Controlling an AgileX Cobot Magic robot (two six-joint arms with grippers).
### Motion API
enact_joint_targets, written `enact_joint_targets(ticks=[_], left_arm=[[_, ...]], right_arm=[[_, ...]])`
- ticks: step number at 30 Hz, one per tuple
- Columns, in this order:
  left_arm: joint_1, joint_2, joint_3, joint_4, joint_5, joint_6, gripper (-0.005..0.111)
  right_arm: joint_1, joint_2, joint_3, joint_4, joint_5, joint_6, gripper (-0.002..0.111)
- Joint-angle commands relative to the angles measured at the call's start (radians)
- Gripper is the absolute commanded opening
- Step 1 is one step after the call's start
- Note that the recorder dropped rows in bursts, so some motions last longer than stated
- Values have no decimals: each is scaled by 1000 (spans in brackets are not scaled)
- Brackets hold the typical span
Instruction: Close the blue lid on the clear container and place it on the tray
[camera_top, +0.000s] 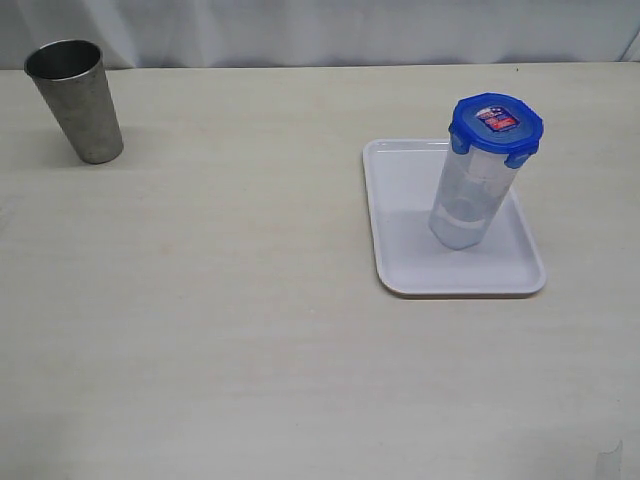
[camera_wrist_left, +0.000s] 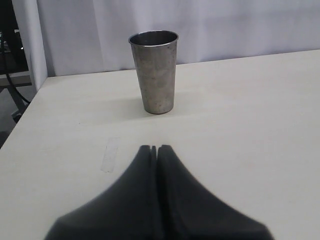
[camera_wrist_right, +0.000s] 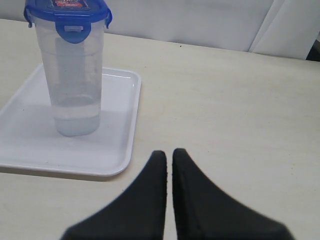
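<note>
As the small blue snap-tab lid (camera_top: 496, 122) caps the tall clear plastic container (camera_top: 465, 205) upright on the flat white tray (camera_top: 400, 200) at right, task looks done | left tool (camera_wrist_left: 154, 148), right tool (camera_wrist_right: 169, 152): closed, empty, clear of it

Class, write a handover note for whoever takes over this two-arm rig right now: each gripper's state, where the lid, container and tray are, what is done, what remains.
Left gripper: jaws shut, empty, over the table facing the steel cup.
Right gripper: jaws shut, empty, just short of the tray.
The blue lid sits on the clear container, which stands upright on the tray.
Done: lid on, container placed.
Left: seemingly nothing; perhaps check that all tabs are snapped down.
</note>
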Motion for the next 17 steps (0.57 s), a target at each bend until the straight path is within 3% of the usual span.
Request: enact_joint_targets(ticks=[1,17], left_arm=[[2,-2,3,3,-4,-5,0],[2,-2,3,1,5,-5,0]], right_arm=[[-7,-4,1,-6,0,-1,4],[-7,-4,1,-6,0,-3,4]])
